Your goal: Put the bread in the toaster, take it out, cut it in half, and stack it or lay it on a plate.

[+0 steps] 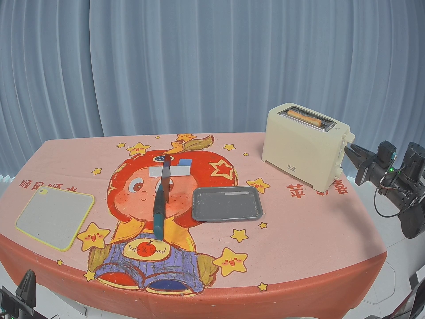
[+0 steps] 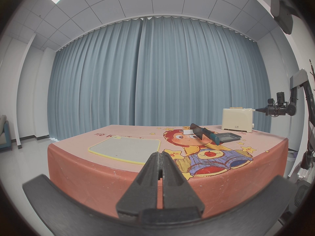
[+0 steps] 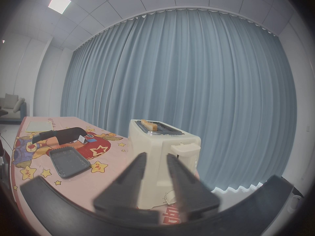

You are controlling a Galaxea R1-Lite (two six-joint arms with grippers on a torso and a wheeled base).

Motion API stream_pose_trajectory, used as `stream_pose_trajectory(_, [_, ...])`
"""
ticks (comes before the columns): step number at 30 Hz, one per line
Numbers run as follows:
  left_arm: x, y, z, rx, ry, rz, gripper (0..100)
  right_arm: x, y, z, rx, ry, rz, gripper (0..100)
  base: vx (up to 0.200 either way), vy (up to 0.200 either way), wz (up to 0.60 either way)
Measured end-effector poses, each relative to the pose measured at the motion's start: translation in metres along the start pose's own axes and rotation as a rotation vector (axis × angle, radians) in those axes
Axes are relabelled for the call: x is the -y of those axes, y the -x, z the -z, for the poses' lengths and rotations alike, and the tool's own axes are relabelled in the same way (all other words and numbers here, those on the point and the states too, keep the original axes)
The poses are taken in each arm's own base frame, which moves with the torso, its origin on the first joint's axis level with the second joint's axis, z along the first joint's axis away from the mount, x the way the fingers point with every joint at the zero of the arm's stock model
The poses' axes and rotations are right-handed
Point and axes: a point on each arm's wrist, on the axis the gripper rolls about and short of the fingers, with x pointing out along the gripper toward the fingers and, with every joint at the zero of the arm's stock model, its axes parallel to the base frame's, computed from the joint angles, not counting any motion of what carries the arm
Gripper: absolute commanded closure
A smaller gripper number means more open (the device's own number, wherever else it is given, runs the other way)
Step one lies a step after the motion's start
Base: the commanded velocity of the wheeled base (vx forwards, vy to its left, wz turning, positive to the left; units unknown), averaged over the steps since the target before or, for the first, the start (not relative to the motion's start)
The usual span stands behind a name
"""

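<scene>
A cream toaster (image 1: 305, 147) stands at the table's right rear, with a slice of bread (image 1: 304, 117) sunk in its slot, top edge showing. My right gripper (image 1: 349, 150) hovers open just off the toaster's lever end. In the right wrist view its fingertips (image 3: 156, 155) frame the toaster (image 3: 154, 141), just below the lever (image 3: 185, 148), and the bread (image 3: 149, 125) pokes up. A teal-handled knife (image 1: 160, 196) rests mid-table beside a grey plate (image 1: 226, 204). My left gripper (image 2: 160, 153) is shut and empty, low in front of the table's near left edge.
A yellow-rimmed cutting board (image 1: 55, 216) lies at the front left. The knife's blade leans on a small white and blue block (image 1: 177, 169). Curtains hang close behind the table. A pink cartoon cloth covers the table top (image 1: 310, 235).
</scene>
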Motion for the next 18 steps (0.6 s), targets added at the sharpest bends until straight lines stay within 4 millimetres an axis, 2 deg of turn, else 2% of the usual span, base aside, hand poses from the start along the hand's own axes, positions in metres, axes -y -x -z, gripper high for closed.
stream_pose_trajectory(7, [0.0, 0.0, 0.0, 0.0, 0.0, 0.0, 100, -0.004, 0.001, -0.008, 0.026, -0.035, 0.008, 0, 0.0, 0.0, 0.0])
stream_pose_trajectory(12, [0.0, 0.0, 0.0, 0.0, 0.0, 0.0, 100, -0.017, 0.003, -0.016, 0.049, -0.139, 0.037, 0, 0.0, 0.0, 0.0])
stream_pose_trajectory(18, [0.0, 0.0, 0.0, 0.0, 0.0, 0.0, 100, -0.025, 0.011, -0.019, 0.057, -0.151, 0.022, 0, 0.0, 0.0, 0.0])
